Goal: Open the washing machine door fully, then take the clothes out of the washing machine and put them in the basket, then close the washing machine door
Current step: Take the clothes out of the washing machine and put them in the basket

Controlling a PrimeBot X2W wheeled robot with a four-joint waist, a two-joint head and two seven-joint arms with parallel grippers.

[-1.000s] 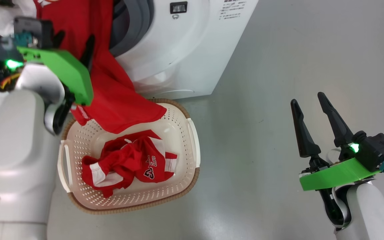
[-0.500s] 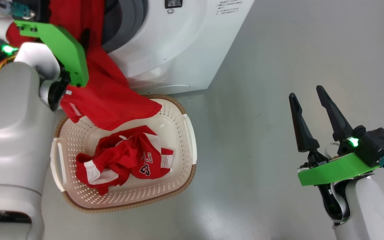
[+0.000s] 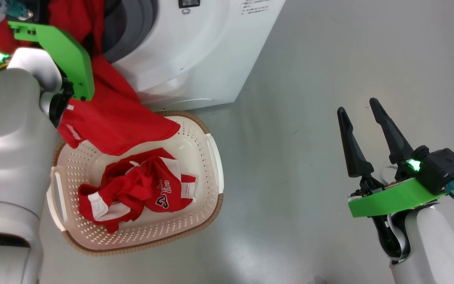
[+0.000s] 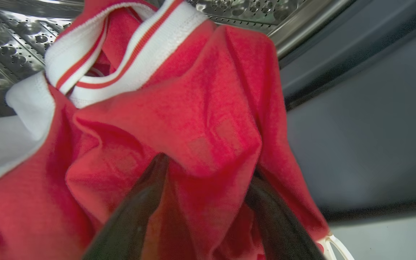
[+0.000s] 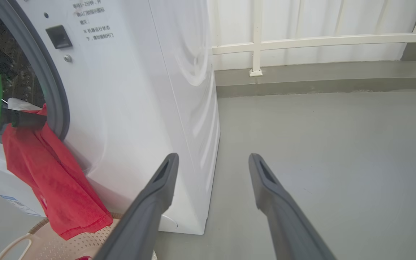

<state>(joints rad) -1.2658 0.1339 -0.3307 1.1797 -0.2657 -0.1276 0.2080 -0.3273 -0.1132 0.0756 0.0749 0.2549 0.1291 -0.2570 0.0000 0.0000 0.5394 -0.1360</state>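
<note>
- Left hand: fingers spread wide at washing machine mouth, red garment between them, unclamped.
- Garment hangs down to basket rim; more red clothes inside basket.
- Right hand: open, empty, above floor.

Grey floor carries the washing machine; the basket (cream, perforated) stands just beside it.

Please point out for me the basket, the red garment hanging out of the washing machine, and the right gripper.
basket (image 3: 216, 165), head view, on its white side handle.
hanging red garment (image 3: 112, 118), head view, middle of the cloth.
right gripper (image 3: 357, 106), head view, midway between its fingertips.
</note>
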